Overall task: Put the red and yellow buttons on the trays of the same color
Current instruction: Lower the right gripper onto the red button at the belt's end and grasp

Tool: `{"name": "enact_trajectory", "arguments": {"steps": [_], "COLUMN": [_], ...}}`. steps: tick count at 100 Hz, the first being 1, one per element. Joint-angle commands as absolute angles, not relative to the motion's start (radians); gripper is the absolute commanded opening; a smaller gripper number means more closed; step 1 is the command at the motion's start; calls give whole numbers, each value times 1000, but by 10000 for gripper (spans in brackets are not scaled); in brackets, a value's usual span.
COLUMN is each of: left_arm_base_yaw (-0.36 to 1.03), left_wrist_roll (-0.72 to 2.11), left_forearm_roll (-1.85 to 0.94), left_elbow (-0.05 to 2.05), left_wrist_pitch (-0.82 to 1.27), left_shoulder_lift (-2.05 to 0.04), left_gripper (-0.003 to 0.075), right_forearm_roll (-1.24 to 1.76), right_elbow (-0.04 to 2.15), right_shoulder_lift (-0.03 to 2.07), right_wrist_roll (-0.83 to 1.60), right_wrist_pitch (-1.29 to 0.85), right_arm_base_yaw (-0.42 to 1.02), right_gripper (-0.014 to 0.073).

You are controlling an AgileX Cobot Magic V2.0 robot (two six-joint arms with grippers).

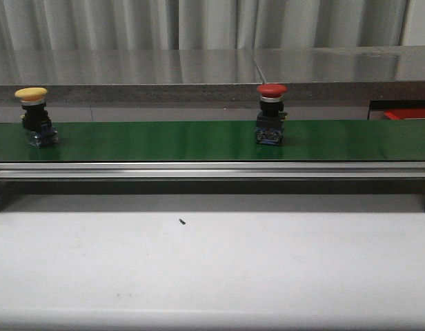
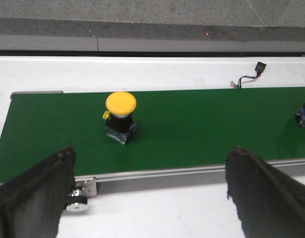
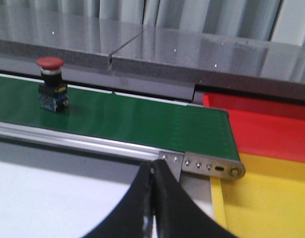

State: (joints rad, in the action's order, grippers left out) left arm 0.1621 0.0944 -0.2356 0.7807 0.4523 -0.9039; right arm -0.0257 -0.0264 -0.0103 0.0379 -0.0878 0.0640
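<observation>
Both buttons look rigid and top-heavy; grip the yellow button [image 2: 120,116] and red button [image 3: 51,83] at their blocky bases. Left claw [image 2: 150,191] gapes; right claw [image 3: 153,198] is pinched closed, empty.

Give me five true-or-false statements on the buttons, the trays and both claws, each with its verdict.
1. The yellow button stands upright on the green belt. True.
2. The red button lies in the red tray. False: it stands on the belt.
3. The left claw is open and empty. True.
4. The right claw grips the red button. False: its fingers are shut on nothing.
5. The yellow tray holds a button. False: no button shows in it.
</observation>
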Motion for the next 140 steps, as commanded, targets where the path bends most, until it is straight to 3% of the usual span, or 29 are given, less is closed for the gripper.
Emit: {"name": "enact_trajectory", "arguments": {"steps": [1, 12, 35, 73, 90, 115, 127, 140], "left_arm_base_yaw": [170, 170, 170, 170, 170, 170, 170, 170], "left_wrist_roll": [97, 97, 97, 97, 97, 97, 97, 97], "left_forearm_roll": [-246, -246, -246, -246, -246, -246, -246, -246], "left_elbow": [711, 602, 504, 498, 498, 498, 498, 498], "left_wrist_pitch": [326, 277, 228, 208, 208, 208, 208, 208], "left_shoulder_lift": [-810, -710, -621, -623, -623, -623, -623, -623], "left_gripper": [575, 457, -16, -19, -19, -19, -19, -19], "right_forearm_roll": [-34, -11, 133, 133, 136, 141, 141, 141], "right_elbow": [-26, -19, 135, 730, 903, 991, 992, 992], "right_shoulder_lift": [-24, -23, 41, 625, 852, 1071, 1115, 1129], "right_wrist_roll": [40, 40, 40, 40, 40, 41, 41, 43], "right_wrist_pitch": [68, 140, -70, -696, -718, -720, -719, -717], "right_arm_base_yaw": [63, 63, 63, 63, 63, 63, 64, 64], "right_gripper": [-117, -117, -117, -117, -117, -103, 37, 389]}}
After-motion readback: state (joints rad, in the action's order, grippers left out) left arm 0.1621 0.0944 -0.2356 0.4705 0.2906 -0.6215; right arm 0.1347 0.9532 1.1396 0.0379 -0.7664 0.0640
